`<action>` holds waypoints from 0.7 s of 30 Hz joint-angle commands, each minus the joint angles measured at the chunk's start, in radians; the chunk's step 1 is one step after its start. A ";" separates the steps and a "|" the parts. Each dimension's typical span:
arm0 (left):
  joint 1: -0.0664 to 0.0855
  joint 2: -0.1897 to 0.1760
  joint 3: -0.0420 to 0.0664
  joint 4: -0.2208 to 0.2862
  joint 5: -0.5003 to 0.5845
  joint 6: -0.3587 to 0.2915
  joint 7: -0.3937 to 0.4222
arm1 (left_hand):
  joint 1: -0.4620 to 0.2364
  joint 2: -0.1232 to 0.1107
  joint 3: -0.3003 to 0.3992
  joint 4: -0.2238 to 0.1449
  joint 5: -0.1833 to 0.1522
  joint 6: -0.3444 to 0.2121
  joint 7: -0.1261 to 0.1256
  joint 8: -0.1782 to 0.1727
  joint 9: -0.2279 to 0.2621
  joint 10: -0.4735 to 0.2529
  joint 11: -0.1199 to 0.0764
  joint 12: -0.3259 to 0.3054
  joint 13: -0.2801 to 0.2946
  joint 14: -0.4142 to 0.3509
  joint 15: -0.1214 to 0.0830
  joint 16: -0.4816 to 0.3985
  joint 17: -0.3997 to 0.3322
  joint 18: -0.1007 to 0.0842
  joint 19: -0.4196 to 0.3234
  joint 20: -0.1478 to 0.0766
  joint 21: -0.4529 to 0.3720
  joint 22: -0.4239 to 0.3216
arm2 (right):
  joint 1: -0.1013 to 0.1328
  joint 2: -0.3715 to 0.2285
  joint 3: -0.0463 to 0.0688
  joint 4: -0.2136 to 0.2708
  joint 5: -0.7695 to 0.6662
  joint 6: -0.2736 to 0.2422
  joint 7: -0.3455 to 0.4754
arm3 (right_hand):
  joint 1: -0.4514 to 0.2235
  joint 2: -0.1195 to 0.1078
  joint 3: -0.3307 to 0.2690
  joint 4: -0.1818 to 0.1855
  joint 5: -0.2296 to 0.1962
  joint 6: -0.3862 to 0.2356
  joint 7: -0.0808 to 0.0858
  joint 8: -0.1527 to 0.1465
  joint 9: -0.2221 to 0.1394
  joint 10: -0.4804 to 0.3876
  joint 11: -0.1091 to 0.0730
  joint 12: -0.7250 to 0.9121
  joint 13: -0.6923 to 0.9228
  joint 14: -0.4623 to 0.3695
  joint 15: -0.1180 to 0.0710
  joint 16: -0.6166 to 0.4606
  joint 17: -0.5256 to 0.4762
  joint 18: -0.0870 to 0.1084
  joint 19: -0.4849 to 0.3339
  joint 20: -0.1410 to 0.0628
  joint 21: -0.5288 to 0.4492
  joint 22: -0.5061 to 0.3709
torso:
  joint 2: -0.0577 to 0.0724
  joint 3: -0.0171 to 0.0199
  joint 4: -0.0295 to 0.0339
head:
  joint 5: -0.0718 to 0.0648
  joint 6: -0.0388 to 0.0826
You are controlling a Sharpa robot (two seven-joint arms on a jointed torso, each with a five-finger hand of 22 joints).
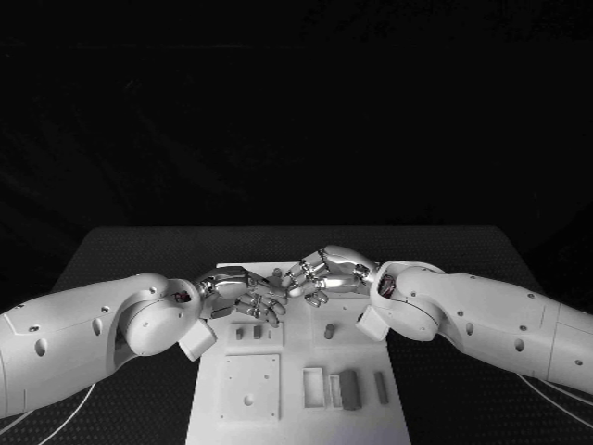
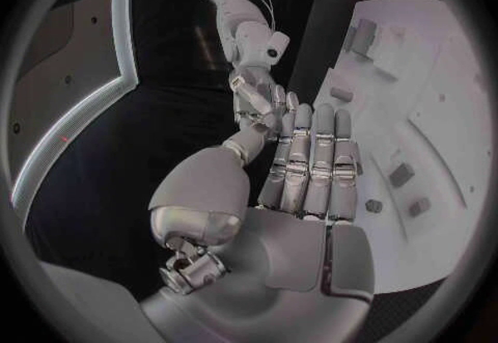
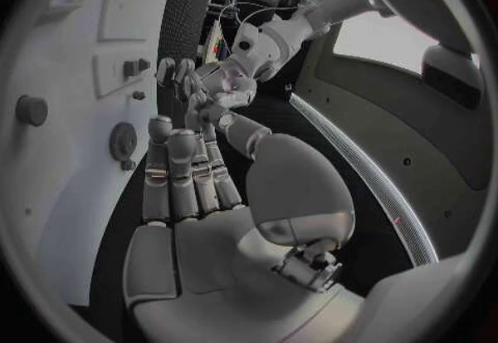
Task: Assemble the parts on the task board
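Nearest the head camera lie the loose parts (image 1: 346, 387), three or so slim bars side by side on the near end of the board (image 1: 296, 408), their long axes running away from the robot. Both hands meet at the board's far end, well apart from those bars. Left hand (image 1: 244, 295) and right hand (image 1: 326, 275) face each other, fingertips close or touching; whether they pinch a small piece between them I cannot tell. In the right wrist view the right hand (image 3: 187, 177) has its fingers partly bent toward the thumb, and the left hand (image 2: 306, 169) shows the same in its own view. Small pegs (image 1: 330, 330) stand just on the near side of the hands. By my judgement neither hand is clearly nearer the bars. The right arm hides the board's far right corner.
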 commanded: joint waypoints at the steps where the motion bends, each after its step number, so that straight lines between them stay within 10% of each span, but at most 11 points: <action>1: 0.001 0.000 0.000 0.003 -0.001 0.016 0.009 | 0.007 0.006 0.005 -0.002 0.000 0.007 0.002 0.003 0.002 0.009 -0.001 0.003 0.002 0.010 0.000 -0.006 0.001 -0.002 0.004 0.000 0.006 0.002 | -0.001 0.001 0.000 0.003 -0.026 0.010 0.008 | -0.004 -0.029 -0.008 0.000 -0.002 -0.007 0.003 -0.005 -0.004 -0.001 0.004 -0.009 -0.004 0.001 0.000 0.002 -0.002 0.012 -0.003 -0.005 0.004 0.014 | 0.000 0.0000 0.0000 | 0.000 0.000; 11: 0.001 -0.003 0.000 0.003 -0.001 0.008 0.013 | 0.008 0.006 0.007 -0.002 0.000 0.008 0.004 0.004 0.003 0.011 -0.002 0.004 0.003 0.011 0.000 -0.006 0.003 -0.002 0.005 -0.001 0.006 0.003 | -0.001 0.001 0.000 0.003 -0.023 0.000 0.012 | -0.038 -0.051 -0.050 0.001 -0.002 -0.021 0.001 -0.012 -0.010 -0.012 0.011 -0.024 -0.012 -0.002 0.008 0.003 -0.003 0.012 -0.003 -0.002 0.002 0.013 | 0.000 0.0014 -0.0011 | -0.001 0.002; 21: 0.001 -0.002 0.000 0.003 -0.001 0.010 0.011 | 0.008 0.006 0.008 -0.002 0.000 0.008 0.005 0.004 0.003 0.012 -0.002 0.004 0.003 0.012 -0.001 -0.006 0.004 -0.002 0.006 -0.001 0.007 0.003 | -0.001 0.001 0.000 0.002 -0.021 -0.019 0.020 | -0.015 -0.021 -0.053 0.000 -0.002 0.010 -0.002 0.005 -0.007 0.021 0.001 -0.015 -0.009 0.008 -0.002 0.008 -0.005 0.012 0.010 -0.009 0.004 0.011 | 0.001 0.0011 -0.0001 | -0.002 0.002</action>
